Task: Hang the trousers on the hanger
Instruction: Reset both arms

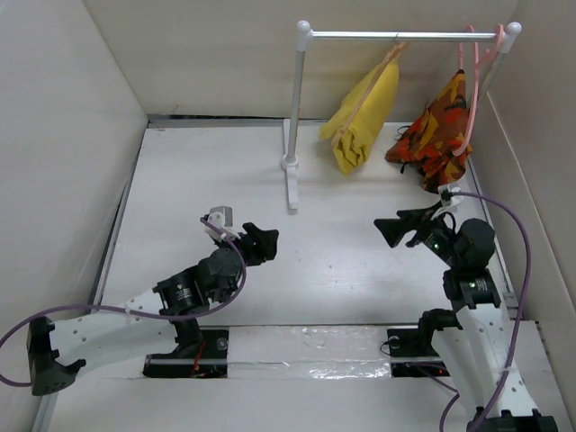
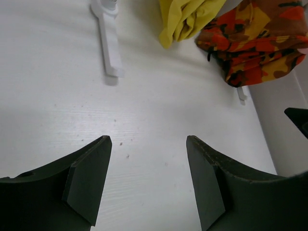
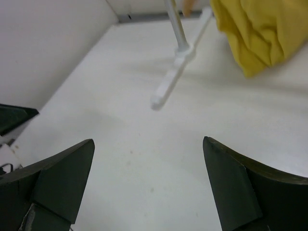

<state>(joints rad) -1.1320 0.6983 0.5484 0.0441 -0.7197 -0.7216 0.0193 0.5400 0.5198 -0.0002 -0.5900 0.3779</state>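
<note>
Black jaws stand wide apart on both arms, nothing between them. I've got the left gripper (image 1: 259, 241) and right gripper (image 1: 398, 230) well above the table (image 1: 342, 279), well apart. The surface is matte white with a few specks and a shiny tape strip (image 1: 297, 367) by the bases. Behind is a white rack (image 1: 292, 117). The trousers (image 1: 364, 117) hang on the hanger (image 1: 391, 59), which is tilted on the rail, with the folds near the tabletop. An orange-red garment (image 1: 436, 133) hangs on a pink hanger (image 1: 470, 85) further right. Beige walls (image 1: 72, 108) stand left, back and right.

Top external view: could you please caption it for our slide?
Yellow trousers draped on the hanger on the rail; left gripper and right gripper open.
</note>
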